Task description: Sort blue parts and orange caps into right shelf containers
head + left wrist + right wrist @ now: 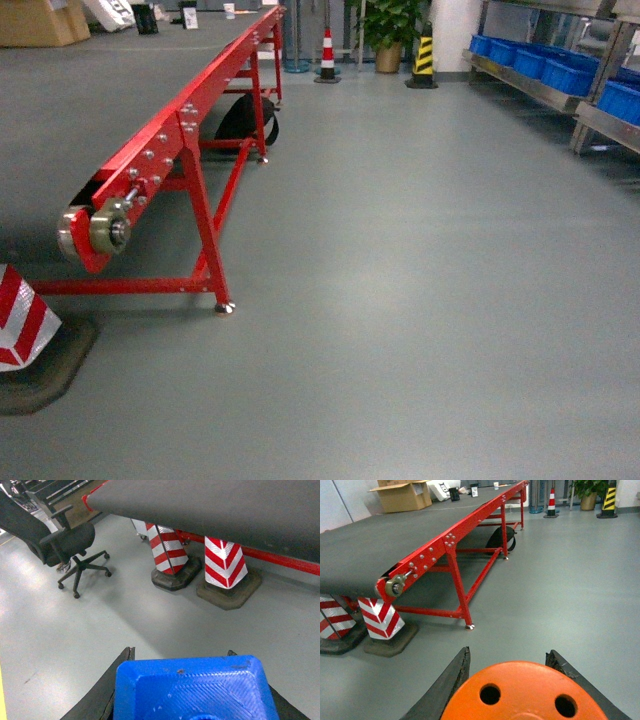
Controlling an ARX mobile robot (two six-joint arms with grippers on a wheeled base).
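In the left wrist view my left gripper (180, 652) is shut on a blue part (192, 690), a square 3D-printed block that fills the space between the black fingers (107, 685). My right gripper (507, 652) is shut on an orange cap (525, 692), whose flat top with round holes faces the right wrist camera. Both are held above the grey floor. The right shelf containers (545, 60), bright-blue crates, stand in a row on a metal shelf at the far right of the head view. Neither gripper shows in the head view.
A long red conveyor (180, 130) runs from near left to far centre. Red-and-white striped cones (225, 565) stand beside its near end, one (25, 320) at the head view's left edge. An office chair (70, 545) stands near the striped cones; a yellow-black cone (424, 55) and a plant (390, 25) stand farther off.
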